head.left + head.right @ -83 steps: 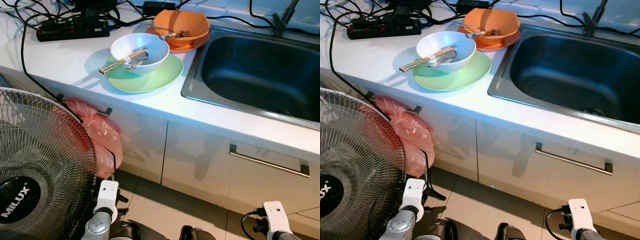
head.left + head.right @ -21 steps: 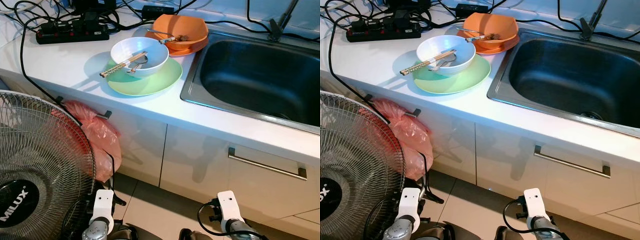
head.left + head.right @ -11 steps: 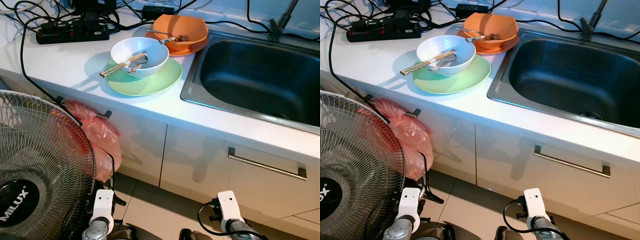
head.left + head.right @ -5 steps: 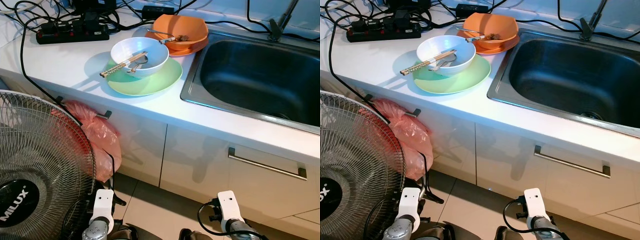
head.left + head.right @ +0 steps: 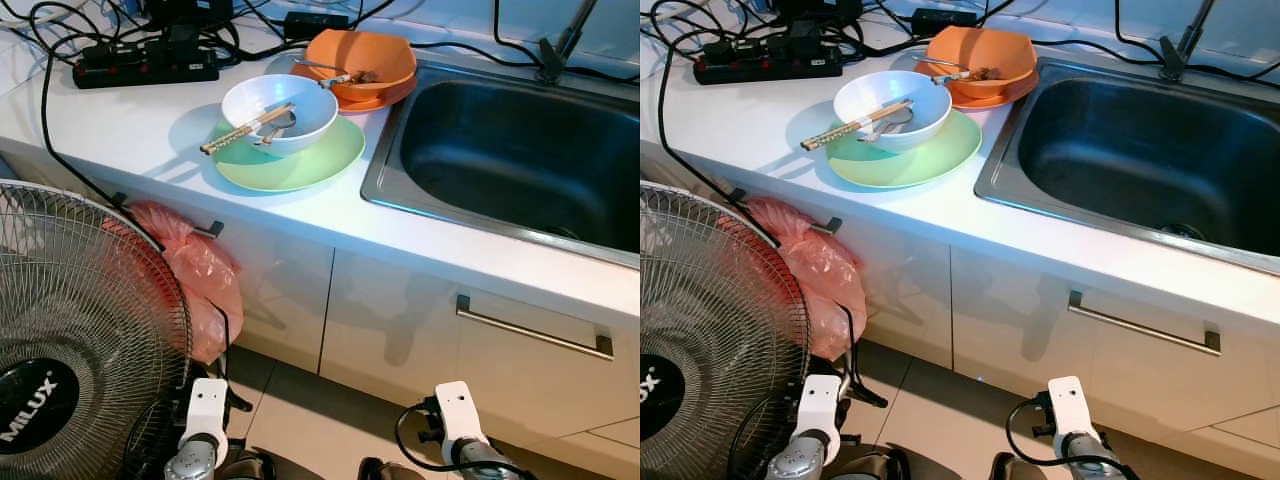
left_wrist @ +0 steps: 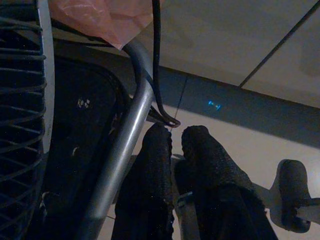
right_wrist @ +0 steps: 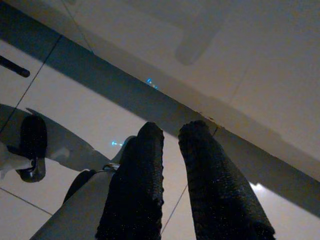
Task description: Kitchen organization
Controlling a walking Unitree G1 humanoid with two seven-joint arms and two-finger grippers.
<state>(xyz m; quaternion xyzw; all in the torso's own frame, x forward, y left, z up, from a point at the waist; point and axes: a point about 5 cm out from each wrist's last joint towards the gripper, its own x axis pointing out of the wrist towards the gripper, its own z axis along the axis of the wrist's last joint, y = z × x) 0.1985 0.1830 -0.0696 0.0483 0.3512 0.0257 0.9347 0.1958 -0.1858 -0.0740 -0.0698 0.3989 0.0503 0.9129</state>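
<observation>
White tabletop (image 5: 120,125), sink (image 5: 520,160) set into its right half, basin dark, contents not discernible. Left of sink: white bowl (image 5: 280,108) sits on green plate (image 5: 300,165); chopsticks (image 5: 245,128) lie across the bowl rim, a metal spoon (image 5: 272,128) inside. Behind it, orange bowl (image 5: 362,58) on an orange plate (image 5: 375,98), utensil (image 5: 335,72) resting in it with some dark residue. Black power strip (image 5: 145,65) and tangled cables at back left. Pink plastic bag (image 5: 195,275) hangs from a cabinet handle below. Standing fan (image 5: 80,340) at left, hub badge reads "MILUX". Left gripper (image 6: 172,137) low near floor by fan's stand, jaws nearly closed, narrow gap, holding nothing. Right gripper (image 7: 170,135) hangs low before the cabinet base, jaws likewise almost together, empty.
</observation>
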